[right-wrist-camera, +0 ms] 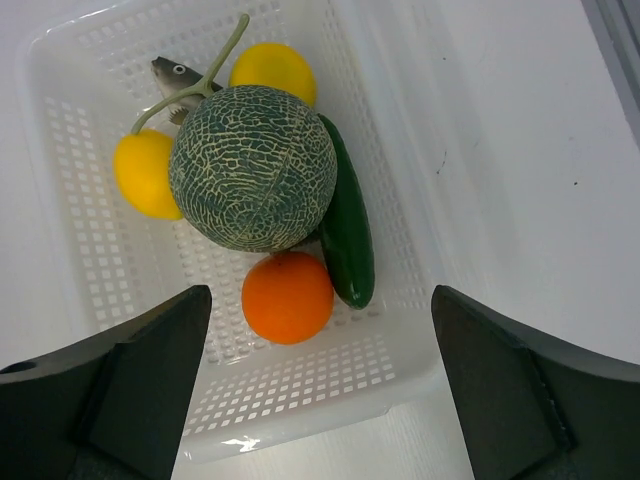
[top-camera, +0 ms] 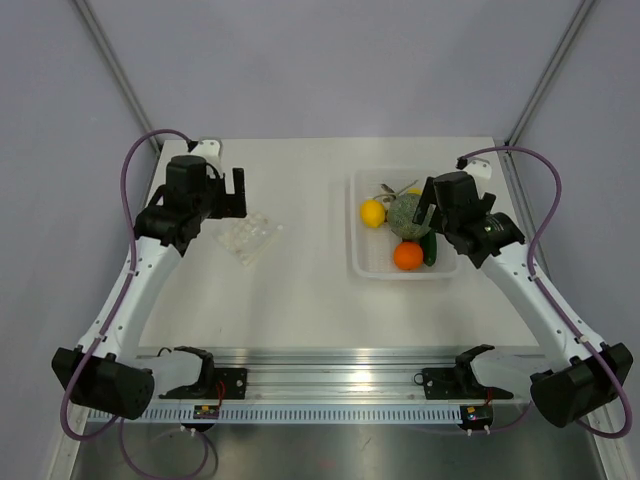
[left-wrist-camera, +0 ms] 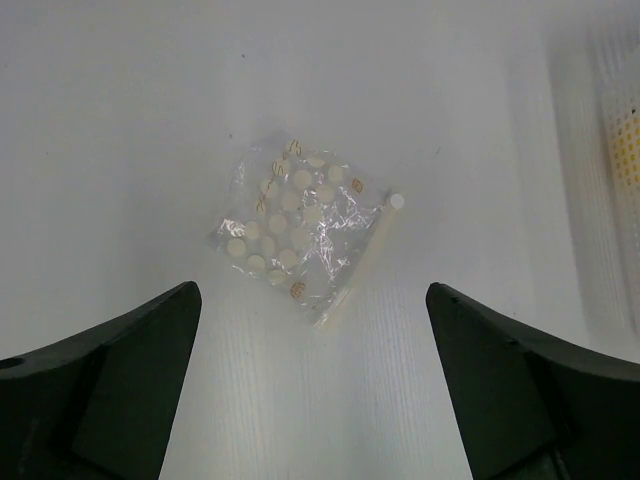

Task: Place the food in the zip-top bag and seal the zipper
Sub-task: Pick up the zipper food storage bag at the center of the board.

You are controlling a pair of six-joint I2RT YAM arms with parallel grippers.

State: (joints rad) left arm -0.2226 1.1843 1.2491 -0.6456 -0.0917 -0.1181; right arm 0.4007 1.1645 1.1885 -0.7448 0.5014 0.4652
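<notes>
From above, the task is at its opening step: the lemon [top-camera: 373, 212] lies in the white basket [top-camera: 356, 262] at about 3 o'clock on the table [top-camera: 300, 300]. The zip-top bag [top-camera: 248, 238] lies flat and empty at about 9 o'clock, well apart from it. The left gripper [top-camera: 236, 190] hangs just beyond the bag, at the bag's 12 o'clock, its arm bent in from the near left corner. The right gripper [top-camera: 430, 208] is poised over the basket, its arm reaching in from the near right.

The left wrist view looks straight down on the zip-top bag [left-wrist-camera: 300, 225], crinkled and printed with pale dots. The left gripper [left-wrist-camera: 312, 300] has its jaws wide apart with nothing between them. The thicker strip along the bag's 4 o'clock edge is probably the zipper [left-wrist-camera: 365, 255], though it is hard to be sure on white.

In the right wrist view, the right gripper [right-wrist-camera: 320, 295] is also spread wide and empty above the basket [right-wrist-camera: 300, 400]. The lemon [right-wrist-camera: 147, 172] sits at 9 o'clock of the melon [right-wrist-camera: 252, 166], touching it. An orange [right-wrist-camera: 287, 297] lies at the melon's 6 o'clock and a cucumber [right-wrist-camera: 348, 230] at its 4 o'clock.

The next move, I judge, calls for the left gripper to come down over the zip-top bag.
</notes>
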